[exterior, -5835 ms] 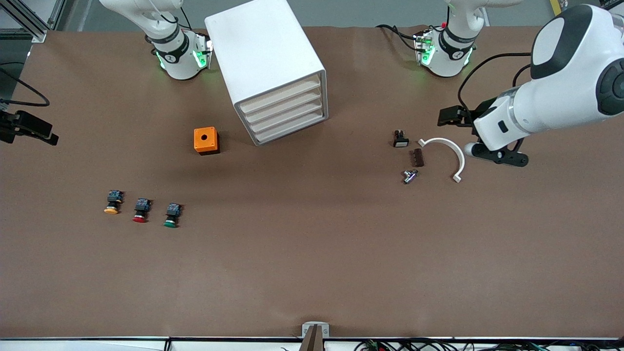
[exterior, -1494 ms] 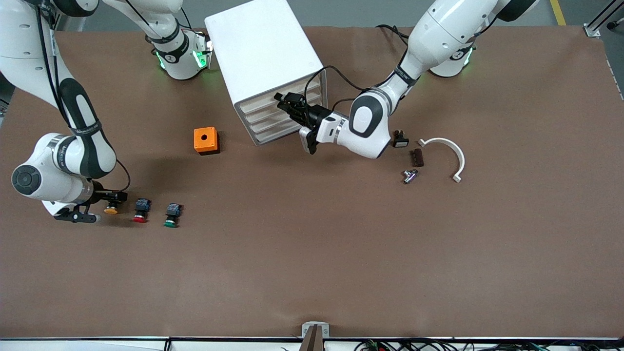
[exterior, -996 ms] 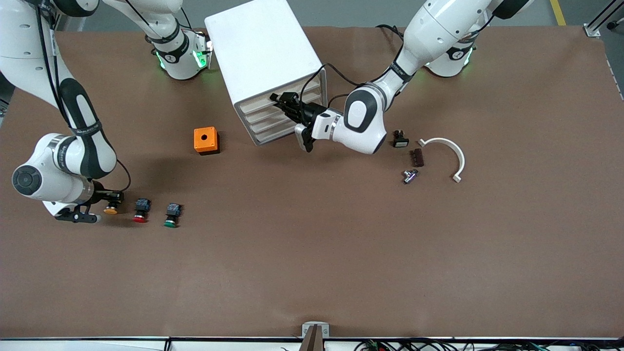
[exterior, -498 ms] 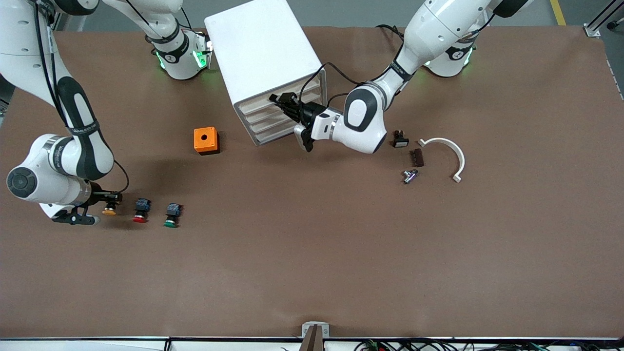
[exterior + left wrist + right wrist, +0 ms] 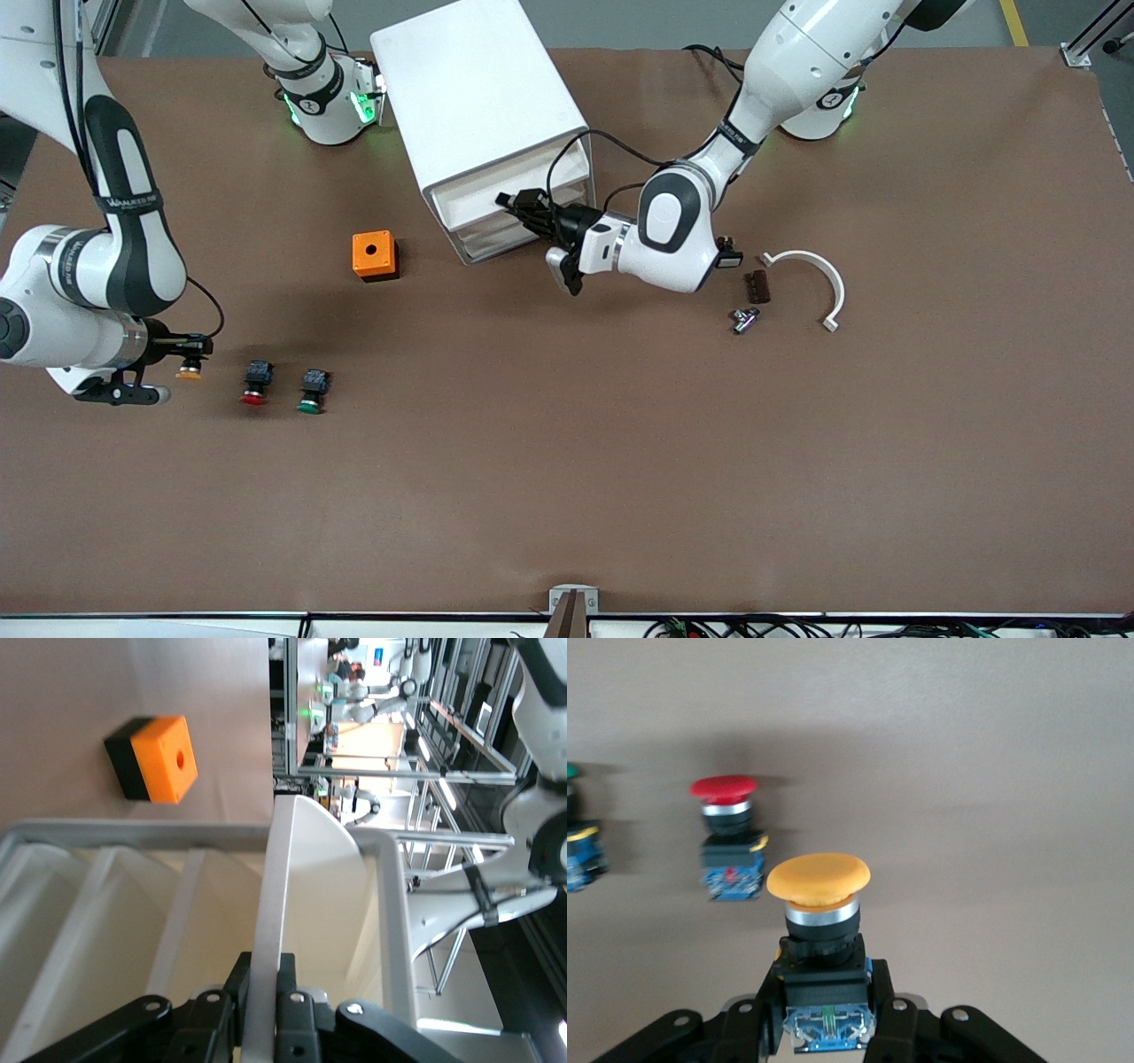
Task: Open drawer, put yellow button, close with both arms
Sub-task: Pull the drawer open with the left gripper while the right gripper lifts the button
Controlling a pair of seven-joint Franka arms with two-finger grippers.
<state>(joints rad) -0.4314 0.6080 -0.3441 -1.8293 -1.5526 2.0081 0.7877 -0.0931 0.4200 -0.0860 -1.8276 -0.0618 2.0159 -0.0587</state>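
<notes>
The yellow button (image 5: 188, 372) hangs just above the table near the right arm's end, beside the red and green ones. My right gripper (image 5: 190, 356) is shut on its black and blue body, and the yellow button (image 5: 819, 881) points cap outward from my right gripper (image 5: 824, 1014). A drawer (image 5: 483, 202) of the white cabinet (image 5: 478, 89) stands pulled partway out. My left gripper (image 5: 521, 206) is shut on its front panel. In the left wrist view the drawer panel (image 5: 279, 895) runs edge-on into my left gripper (image 5: 262, 997).
A red button (image 5: 255, 383) and a green button (image 5: 312, 392) lie on the brown table. An orange box (image 5: 375, 255) stands next to the cabinet. Toward the left arm's end lie a white curved piece (image 5: 819, 275), a brown block (image 5: 758, 286) and a metal part (image 5: 744, 319).
My right gripper has lifted the yellow button off the table and drawn it away from the red one. My left gripper has closed on the drawer front and pulled it outward.
</notes>
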